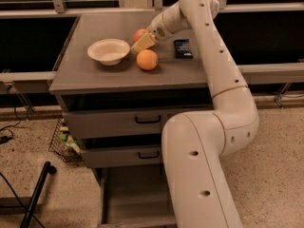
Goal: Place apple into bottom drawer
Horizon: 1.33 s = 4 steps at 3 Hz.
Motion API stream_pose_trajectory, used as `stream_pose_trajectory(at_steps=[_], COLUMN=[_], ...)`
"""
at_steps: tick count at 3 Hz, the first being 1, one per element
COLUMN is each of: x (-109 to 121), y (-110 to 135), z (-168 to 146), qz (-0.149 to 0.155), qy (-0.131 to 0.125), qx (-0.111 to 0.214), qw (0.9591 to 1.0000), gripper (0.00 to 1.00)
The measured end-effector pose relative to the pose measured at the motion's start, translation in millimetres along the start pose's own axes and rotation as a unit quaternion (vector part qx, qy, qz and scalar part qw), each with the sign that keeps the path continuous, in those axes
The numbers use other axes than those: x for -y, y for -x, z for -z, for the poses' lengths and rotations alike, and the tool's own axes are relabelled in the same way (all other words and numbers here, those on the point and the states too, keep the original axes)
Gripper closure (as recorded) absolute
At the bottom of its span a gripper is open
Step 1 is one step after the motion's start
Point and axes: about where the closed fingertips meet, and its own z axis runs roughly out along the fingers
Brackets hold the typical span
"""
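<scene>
Red-and-yellow apple (pixel 137 33) sits on the grey desk (pixel 90 75) behind an orange (pixel 147 59) and beside a white bowl (pixel 109 51). The robot's gripper (pixel 144 42) is right at its front; whether it grips the fruit cannot be told. Below, the bottom drawer (pixel 135 198) stands pulled out.

Cream-white rounded arm (pixel 223 80), dotted with dark holes, its yellowish claw (pixel 143 43) by the apple (pixel 137 33).
</scene>
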Motion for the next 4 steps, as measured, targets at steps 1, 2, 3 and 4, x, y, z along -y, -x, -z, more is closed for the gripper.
stream_pose_trajectory(at_steps=[1, 2, 3, 4], x=[-1.1, -3.0, -3.0, -3.0], y=[-0.3, -1.1, -1.2, -1.2], z=[-2.7, -8.1, -8.2, -8.3], qz=[0.001, 0.002, 0.002, 0.002], qy=[0.002, 0.005, 0.005, 0.005], qx=[-0.001, -0.003, -0.003, -0.003], qw=[1.0000, 1.0000, 1.0000, 1.0000], gripper=[0.26, 0.26, 0.44, 0.75])
